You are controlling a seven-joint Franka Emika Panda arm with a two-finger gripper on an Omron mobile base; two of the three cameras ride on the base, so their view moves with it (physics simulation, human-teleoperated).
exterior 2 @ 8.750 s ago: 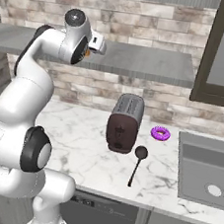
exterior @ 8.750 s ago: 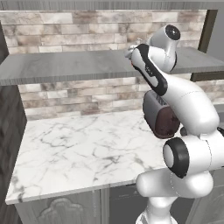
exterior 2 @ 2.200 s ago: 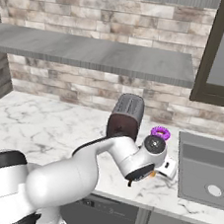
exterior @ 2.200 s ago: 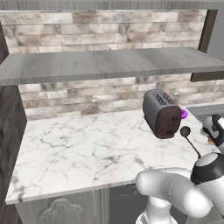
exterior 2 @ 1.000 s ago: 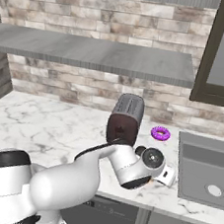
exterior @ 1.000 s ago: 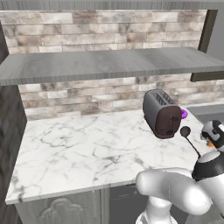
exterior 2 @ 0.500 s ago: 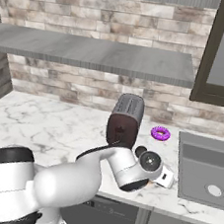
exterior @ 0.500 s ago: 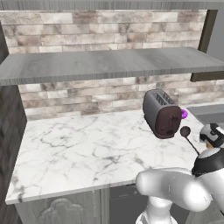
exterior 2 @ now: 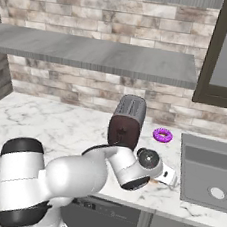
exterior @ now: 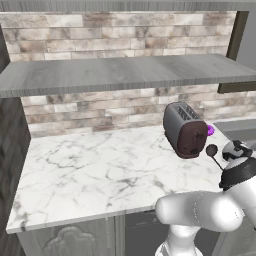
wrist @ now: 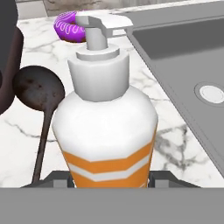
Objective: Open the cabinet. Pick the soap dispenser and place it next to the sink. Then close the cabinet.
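The soap dispenser (wrist: pixel 105 127) is filling the middle of the hand view, sitting between the gripper (wrist: pixel 109 177) fingers, whose tips are barely peeking out on either side at the bottom, so I'm reading that as gripping the bottle, though contact itself is hidden. In the right base view the gripper is hovering low over the counter (exterior 2: pixel 44 122) right of center, just left of the sink (exterior 2: pixel 209 172). My worry: if it's letting go while tilted, the bottle is tipping over, maybe rolling into the basin. It could also be landing on the spoon (wrist: pixel 39 113) lying just beside it at left. Count: 1 dispenser, 1 spoon, 1 toaster (exterior 2: pixel 127 120), 1 purple donut (exterior 2: pixel 162 135), 1 sink, and the cabinet (exterior 2: pixel 97 55) showing 2 shelf boards.
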